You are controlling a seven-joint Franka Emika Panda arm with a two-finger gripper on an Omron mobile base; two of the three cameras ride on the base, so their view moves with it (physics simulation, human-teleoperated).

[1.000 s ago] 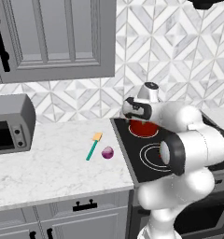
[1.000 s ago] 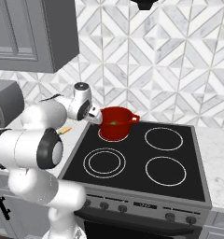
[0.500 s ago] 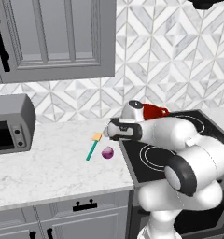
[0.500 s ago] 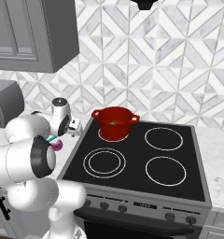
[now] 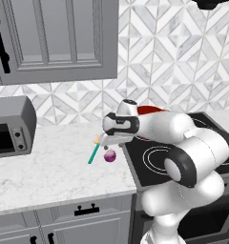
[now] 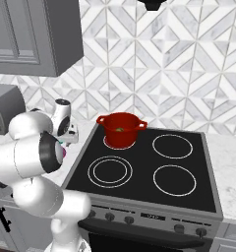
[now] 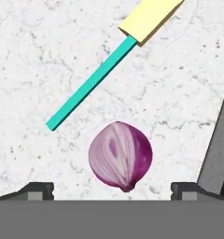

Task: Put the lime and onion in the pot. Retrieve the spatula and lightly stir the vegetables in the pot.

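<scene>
Far left on the marble counter (image 5: 49, 167) there's a grey toaster oven (image 5: 11, 126) parked under the grey cabinets (image 5: 59, 40). Moving right, the spatula (image 5: 93, 152) lies flat on the counter, teal handle toward me and the tan blade pointing at the wall. The onion (image 5: 109, 155) sits just beside it, not touching, close to the stove edge. The gripper (image 7: 112, 189) hangs right over the onion with its jaws spread wide, one tip on each side, gripping nothing. Further right is the black stove (image 6: 144, 172), and the pot (image 6: 121, 129) sits on its back left burner. You can just make out the lime (image 6: 119, 130) down inside it.
</scene>
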